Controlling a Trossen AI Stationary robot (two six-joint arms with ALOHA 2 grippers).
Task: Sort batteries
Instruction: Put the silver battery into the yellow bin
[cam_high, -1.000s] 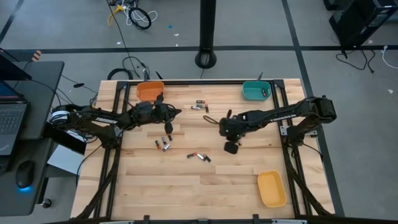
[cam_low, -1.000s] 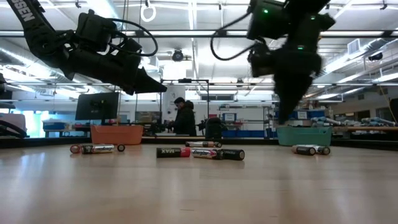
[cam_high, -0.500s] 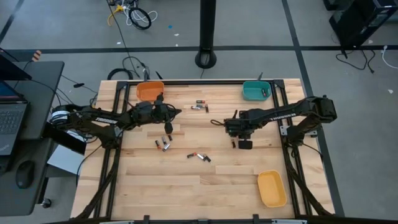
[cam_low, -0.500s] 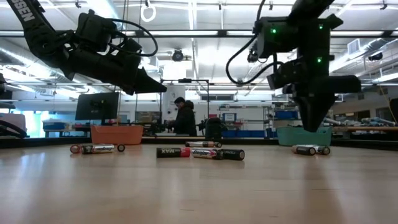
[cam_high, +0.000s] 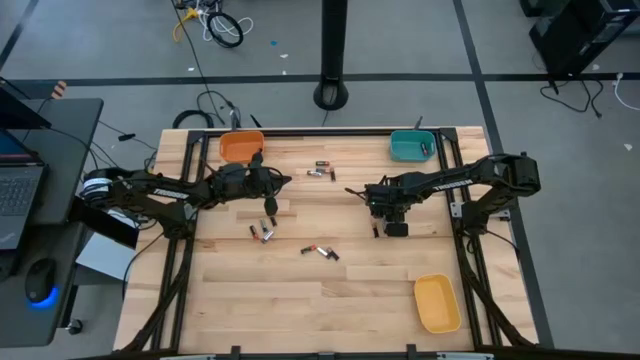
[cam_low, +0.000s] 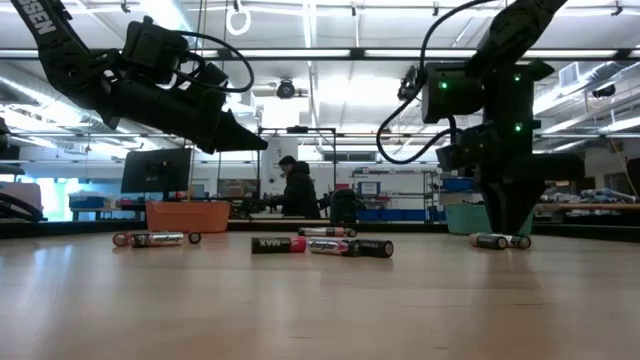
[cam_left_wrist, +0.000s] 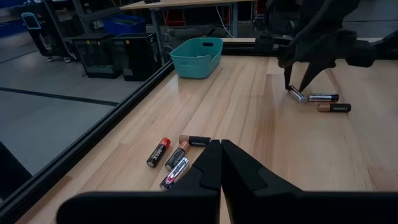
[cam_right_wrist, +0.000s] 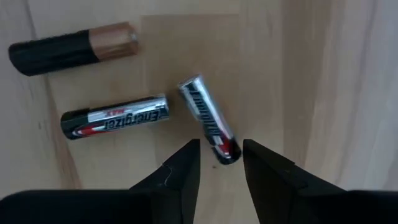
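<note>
Batteries lie loose on the wooden table in several small groups: three (cam_right_wrist: 115, 116) under my right gripper, some (cam_left_wrist: 177, 155) ahead of my left gripper, and others (cam_high: 320, 171) near the far edge. My right gripper (cam_right_wrist: 221, 163) points down, open, its fingers standing on either side of the red end of a tilted silver battery (cam_right_wrist: 210, 127). It also shows in the left wrist view as the right gripper (cam_left_wrist: 296, 86). My left gripper (cam_left_wrist: 221, 163) hovers shut above the table, holding nothing.
An orange bin (cam_high: 241, 147) stands at the far left, a teal bin (cam_high: 411, 146) at the far right and a yellow bin (cam_high: 437, 303) at the near right. More batteries (cam_high: 321, 251) lie at mid-table. A person (cam_low: 297, 190) sits in the room beyond.
My right gripper has gone toward the table's right edge and down, over the three batteries, and has rolled about its own pointing line. The batteries lie where they were.
</note>
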